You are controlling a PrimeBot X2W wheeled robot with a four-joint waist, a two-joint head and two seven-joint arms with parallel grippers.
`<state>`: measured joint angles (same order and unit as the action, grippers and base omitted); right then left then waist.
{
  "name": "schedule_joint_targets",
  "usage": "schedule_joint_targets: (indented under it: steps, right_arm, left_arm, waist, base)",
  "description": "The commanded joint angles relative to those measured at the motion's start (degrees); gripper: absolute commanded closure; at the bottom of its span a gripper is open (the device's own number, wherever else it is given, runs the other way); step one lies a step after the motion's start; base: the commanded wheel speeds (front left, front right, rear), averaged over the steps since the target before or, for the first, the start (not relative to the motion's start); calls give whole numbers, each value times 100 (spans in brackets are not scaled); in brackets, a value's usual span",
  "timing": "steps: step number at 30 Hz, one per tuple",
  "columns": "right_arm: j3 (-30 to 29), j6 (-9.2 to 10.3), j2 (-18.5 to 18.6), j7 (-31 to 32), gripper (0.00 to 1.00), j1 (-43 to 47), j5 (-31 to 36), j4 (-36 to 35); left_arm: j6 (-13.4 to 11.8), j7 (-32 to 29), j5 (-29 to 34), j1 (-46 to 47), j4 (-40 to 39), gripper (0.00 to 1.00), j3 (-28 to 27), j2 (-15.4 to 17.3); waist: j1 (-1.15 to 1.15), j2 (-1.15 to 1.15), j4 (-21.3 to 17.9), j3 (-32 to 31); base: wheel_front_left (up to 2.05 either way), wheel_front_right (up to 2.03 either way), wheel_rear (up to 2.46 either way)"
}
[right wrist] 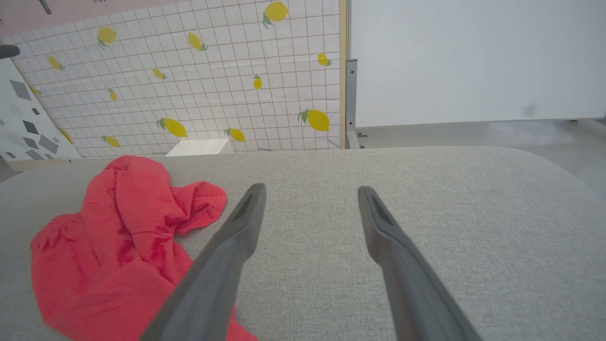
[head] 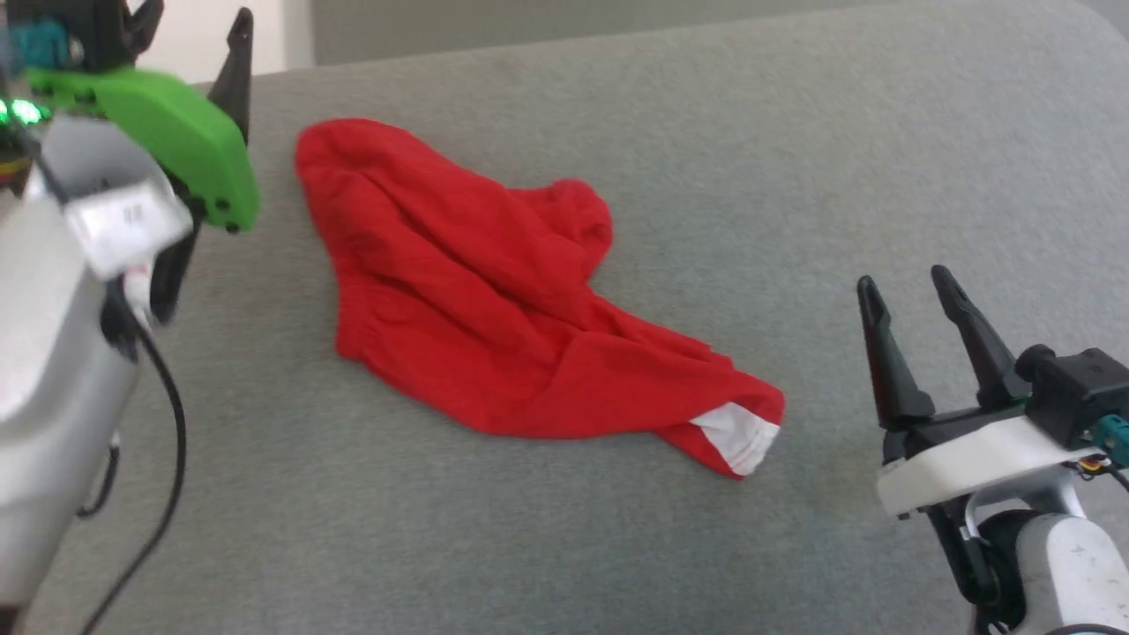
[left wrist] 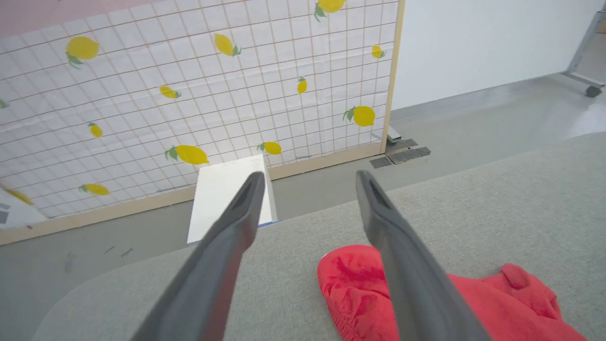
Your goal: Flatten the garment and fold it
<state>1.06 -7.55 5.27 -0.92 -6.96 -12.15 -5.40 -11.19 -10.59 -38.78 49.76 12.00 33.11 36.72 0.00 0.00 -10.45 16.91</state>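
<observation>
The garment [head: 476,291] is a crumpled heap of bright red shorts in the middle of the grey cushioned surface [head: 838,159], with a small white patch [head: 736,437] showing at its near right end. My left gripper [head: 194,18] hangs open at the upper left, raised off the surface just left of the garment's far end. In the left wrist view that red end [left wrist: 345,279] lies below and between the open fingers [left wrist: 227,237]. My right gripper [head: 907,284] stands open at the lower right, apart from the garment [right wrist: 109,246], which lies to its left. Neither gripper holds anything.
The grey surface has rounded edges, with floor [left wrist: 473,128] beyond its far side. A lemon-patterned grid panel [left wrist: 189,94] and a white box [left wrist: 227,194] stand on the floor behind it. A white wall [right wrist: 473,57] is at the back right.
</observation>
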Motion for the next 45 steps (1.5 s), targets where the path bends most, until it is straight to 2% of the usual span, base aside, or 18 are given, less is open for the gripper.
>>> schedule_joint_targets:
  steps: [1, 5, 10, 13, 15, 18, 23, 30, 36, 45]
  right_arm:
    - [-34, 6, 35, 57, 0, 44, -34, -51]
    - [-117, 6, 129, 195, 0, 145, -66, -143]
    - [-133, 6, 244, 397, 0, 263, -106, -205]
    - [-109, 6, 306, 529, 0, 290, -141, -219]
    - [-82, 6, 372, 634, 0, 289, -175, -221]
    - [-20, 6, 547, 906, 0, 245, -278, -192]
    - [246, 6, 1120, 1691, 0, -208, -606, -75]
    - [840, 6, 2044, 3248, 0, -1487, -1190, 416]
    - [1153, 6, 2386, 4078, 0, -2428, -1320, 1223]
    - [1516, 6, 2557, 4420, 0, -2834, -1194, 2242]
  left_arm:
    - [-91, 287, 46, -268, -139, 0, -68, 1]
    - [-276, 1095, 98, -957, -662, 0, -172, -19]
    - [-625, 1946, 252, -2012, -1255, 0, -170, -30]
    - [-820, 2245, 389, -2581, -1513, 0, -80, -45]
    - [-791, 2358, 525, -2908, -1694, 0, 81, -14]
    - [-885, 2430, 578, -3298, -1787, 0, 194, -82]
    - [-897, 2472, 675, -3419, -1901, 0, 341, -230]
    - [-768, 2500, 782, -3199, -1864, 0, 492, -477]
    - [-713, 2528, 779, -3124, -1738, 0, 525, -759]
    - [-618, 2552, 835, -3086, -1587, 0, 492, -1094]
  waist:
    - [0, 0, 405, -363]
    - [0, 0, 667, -474]
    - [0, 0, 943, -557]
    - [0, 0, 1081, -587]
    - [0, 0, 1183, -593]
    - [0, 0, 1417, -571]
    - [0, 0, 1830, -390]
    - [0, 0, 2479, 64]
    - [0, 0, 2946, 395]
    - [0, 0, 3384, 646]
  base:
    - [0, 0, 0]
    - [0, 0, 0]
    - [0, 0, 0]
    - [0, 0, 0]
    - [0, 0, 0]
    - [0, 0, 0]
    - [0, 0, 0]
    - [0, 0, 0]
    - [0, 0, 0]
    - [0, 0, 0]
